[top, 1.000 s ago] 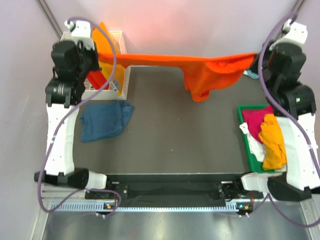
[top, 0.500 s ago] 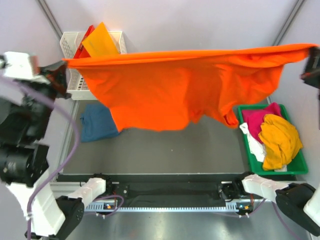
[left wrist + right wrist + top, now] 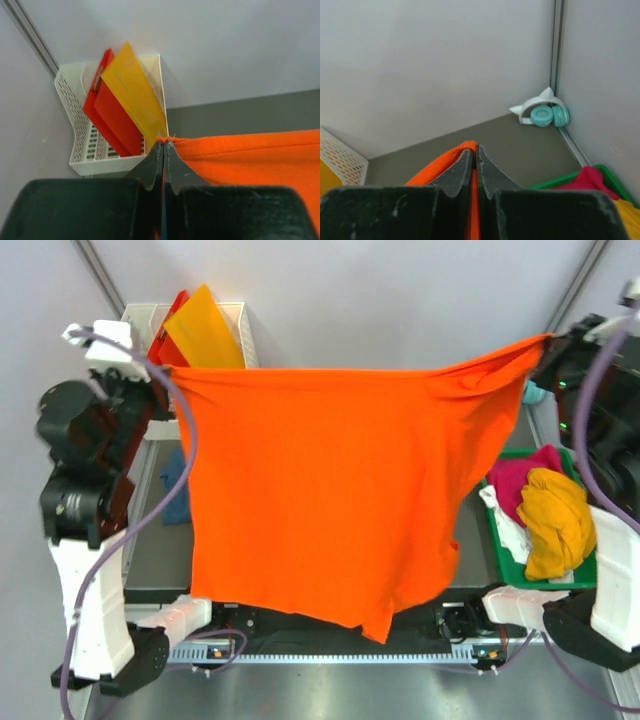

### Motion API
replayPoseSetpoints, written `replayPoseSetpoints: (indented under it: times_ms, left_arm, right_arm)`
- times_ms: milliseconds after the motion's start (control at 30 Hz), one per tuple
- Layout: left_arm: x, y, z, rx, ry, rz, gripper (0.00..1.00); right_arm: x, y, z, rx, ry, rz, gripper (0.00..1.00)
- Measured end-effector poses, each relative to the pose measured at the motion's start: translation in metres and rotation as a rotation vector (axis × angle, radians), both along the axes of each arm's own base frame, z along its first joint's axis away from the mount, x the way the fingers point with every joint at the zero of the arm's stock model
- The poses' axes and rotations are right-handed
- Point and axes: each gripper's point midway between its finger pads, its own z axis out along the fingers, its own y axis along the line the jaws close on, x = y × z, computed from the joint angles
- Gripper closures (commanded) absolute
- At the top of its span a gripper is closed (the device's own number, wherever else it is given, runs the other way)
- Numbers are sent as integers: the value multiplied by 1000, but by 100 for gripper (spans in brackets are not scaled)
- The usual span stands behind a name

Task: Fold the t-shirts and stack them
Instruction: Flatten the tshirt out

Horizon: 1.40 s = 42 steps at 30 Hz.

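**Spread complete, fold yet to come**

The orange t-shirt (image 3: 320, 490) hangs as one broad sheet across the centre of the top view, its hem drooping to the lower edge. The left pincer (image 3: 162, 150) is clamped shut on the top corner at upper left. The right pincer (image 3: 474, 156) is pinched shut on the corner at upper right. A second earlier the shirt was strung along the table's far edge with much of it bunched at upper right; half a second ago it was only part unfurled. It now looks ready to be laid flat. The teal t-shirt (image 3: 178, 492) peeks out at left. The magenta t-shirt (image 3: 520, 480) and yellow-orange t-shirt (image 3: 555, 520) sit unfolded in the green tray (image 3: 515, 570).
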Motion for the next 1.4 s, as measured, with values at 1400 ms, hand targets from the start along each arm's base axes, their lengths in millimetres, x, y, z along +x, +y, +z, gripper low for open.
replayPoseSetpoints:
  times_ms: [1400]
  left_arm:
    - [-96, -8, 47, -41, -173, -103, 100]
  right_arm:
    - [-96, -37, 60, 56, -221, 18, 100]
